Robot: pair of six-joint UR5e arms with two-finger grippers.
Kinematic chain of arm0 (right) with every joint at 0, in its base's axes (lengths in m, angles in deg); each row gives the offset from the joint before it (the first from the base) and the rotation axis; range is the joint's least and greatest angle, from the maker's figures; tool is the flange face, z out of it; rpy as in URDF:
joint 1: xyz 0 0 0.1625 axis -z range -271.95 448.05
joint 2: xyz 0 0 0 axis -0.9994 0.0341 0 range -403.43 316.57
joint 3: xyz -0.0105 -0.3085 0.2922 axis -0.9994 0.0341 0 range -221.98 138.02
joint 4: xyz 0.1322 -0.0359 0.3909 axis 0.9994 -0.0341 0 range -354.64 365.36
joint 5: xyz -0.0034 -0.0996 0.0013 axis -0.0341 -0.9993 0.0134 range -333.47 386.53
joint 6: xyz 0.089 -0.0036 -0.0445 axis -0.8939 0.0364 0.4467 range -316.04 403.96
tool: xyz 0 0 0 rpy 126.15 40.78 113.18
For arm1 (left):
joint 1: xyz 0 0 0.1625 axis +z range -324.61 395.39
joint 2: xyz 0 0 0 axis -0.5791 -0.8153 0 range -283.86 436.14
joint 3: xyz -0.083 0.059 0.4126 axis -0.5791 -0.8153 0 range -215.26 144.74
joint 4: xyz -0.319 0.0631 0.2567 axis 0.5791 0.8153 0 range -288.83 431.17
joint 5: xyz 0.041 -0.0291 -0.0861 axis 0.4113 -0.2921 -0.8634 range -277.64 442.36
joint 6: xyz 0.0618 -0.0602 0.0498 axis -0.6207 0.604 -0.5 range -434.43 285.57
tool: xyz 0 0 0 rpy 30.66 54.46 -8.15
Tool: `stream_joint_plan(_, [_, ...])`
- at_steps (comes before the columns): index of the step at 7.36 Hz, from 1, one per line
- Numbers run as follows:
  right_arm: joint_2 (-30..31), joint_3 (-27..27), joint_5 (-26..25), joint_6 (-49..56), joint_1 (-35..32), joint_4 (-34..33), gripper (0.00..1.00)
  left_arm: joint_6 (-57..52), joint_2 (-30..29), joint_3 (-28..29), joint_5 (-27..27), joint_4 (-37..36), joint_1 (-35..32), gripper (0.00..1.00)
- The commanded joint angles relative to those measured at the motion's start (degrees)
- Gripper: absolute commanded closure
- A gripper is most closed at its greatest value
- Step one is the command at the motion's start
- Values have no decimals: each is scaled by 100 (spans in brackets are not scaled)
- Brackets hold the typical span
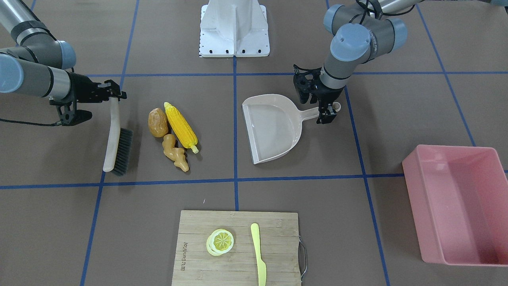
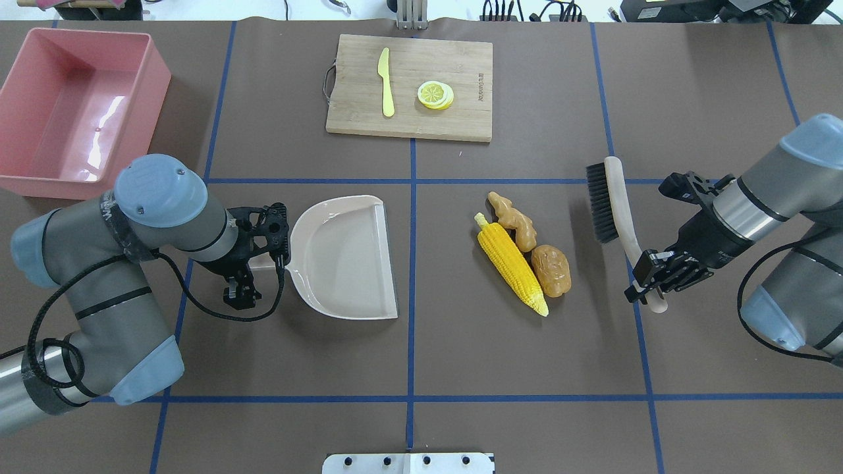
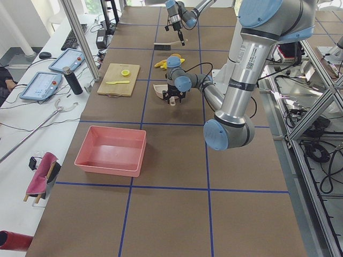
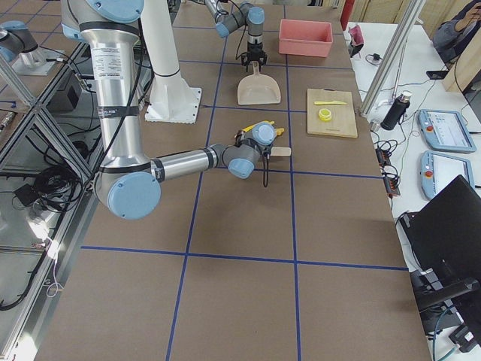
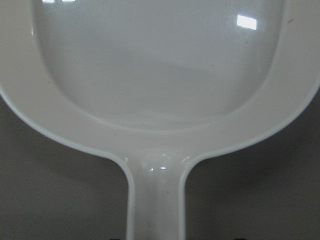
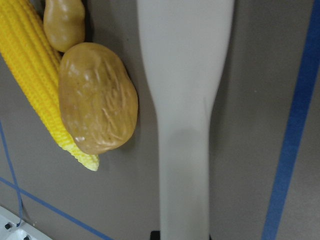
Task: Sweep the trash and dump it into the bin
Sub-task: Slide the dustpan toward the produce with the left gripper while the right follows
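Note:
The trash lies together mid-table: a yellow corn cob (image 1: 181, 126) (image 2: 512, 264), a brown potato (image 1: 158, 122) (image 6: 97, 97) and a tan ginger root (image 1: 175, 153). My right gripper (image 1: 113, 93) (image 2: 649, 289) is shut on the handle of a hand brush (image 1: 115, 135) (image 6: 182, 110), whose dark bristles face the trash. My left gripper (image 1: 328, 112) (image 2: 260, 262) is closing on the handle of the beige dustpan (image 1: 274, 127) (image 5: 160, 75), whose open mouth faces the trash. The pink bin (image 1: 448, 147) (image 2: 155, 85) stands empty beyond the dustpan on my left.
A bamboo cutting board (image 1: 238, 226) (image 2: 408, 112) at the table's far side carries a lemon slice (image 1: 220, 241) and a pale yellow knife (image 1: 258, 254). The white robot base (image 1: 234, 28) stands at the near edge. Blue tape lines grid the brown table.

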Motion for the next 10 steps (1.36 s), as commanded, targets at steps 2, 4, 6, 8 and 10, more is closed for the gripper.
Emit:
stream_joint_plan(2, [-142, -21, 38, -669, 323, 641, 100, 18, -74, -49, -241, -84, 2, 100])
stream_joint_plan(4, [-151, -58, -50, -741, 525, 641, 100, 9, -415, 39, -233, -443, 28, 100])
stream_joint_plan(6, [-55, -67, -41, -732, 535, 885, 100, 9, -977, 346, -242, -829, 28, 100])
stream_joint_plan(8, [209, -75, -6, -741, 561, 1263, 100, 9, -1505, 837, -242, -937, 28, 100])
stream_joint_plan(10, [306, -75, -15, -750, 710, 1388, 100, 18, -1883, 1216, -242, -945, 37, 100])
